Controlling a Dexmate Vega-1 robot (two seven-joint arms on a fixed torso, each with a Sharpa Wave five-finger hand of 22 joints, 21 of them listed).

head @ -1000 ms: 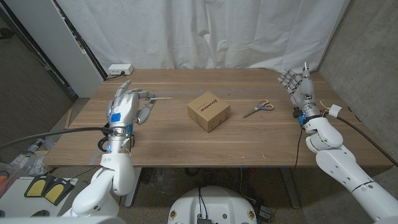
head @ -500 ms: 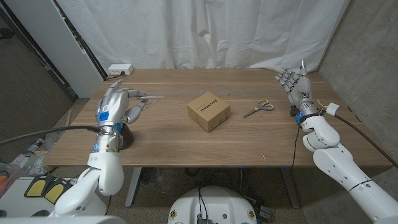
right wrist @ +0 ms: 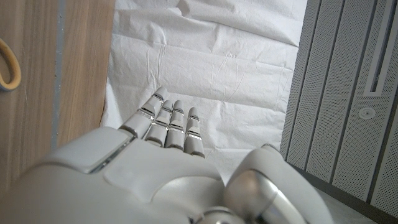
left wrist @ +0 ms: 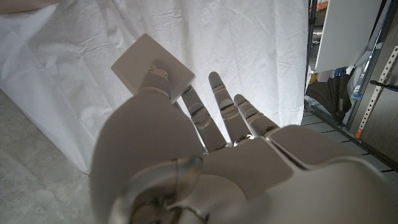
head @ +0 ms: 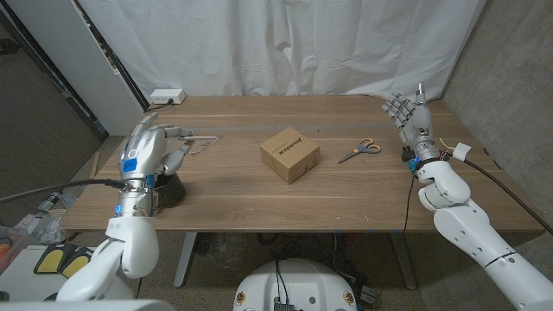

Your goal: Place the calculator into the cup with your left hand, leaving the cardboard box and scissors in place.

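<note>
My left hand (head: pixel 147 149) is raised over the table's left side and holds the calculator (head: pixel 197 138), a thin flat slab seen edge-on and pointing toward the box. In the left wrist view the calculator (left wrist: pixel 152 67) shows as a pale square pressed by the thumb of my left hand (left wrist: pixel 205 162). A dark cup (head: pixel 169 191) stands on the table just below and beside that wrist. The cardboard box (head: pixel 289 154) sits mid-table, the orange-handled scissors (head: pixel 359 150) to its right. My right hand (head: pixel 411 114) is held upright at the right edge, fingers apart, holding nothing.
A white power strip (head: pixel 167 95) lies at the table's back left corner. A white curtain (head: pixel 285 43) hangs behind. In the right wrist view an orange scissors handle (right wrist: pixel 6 62) shows on the wood beyond my right hand (right wrist: pixel 155 162).
My left hand has drawn back toward the table's left edge with the calculator, uncovering the dark cup beside the wrist. The right hand shifted only slightly.
</note>
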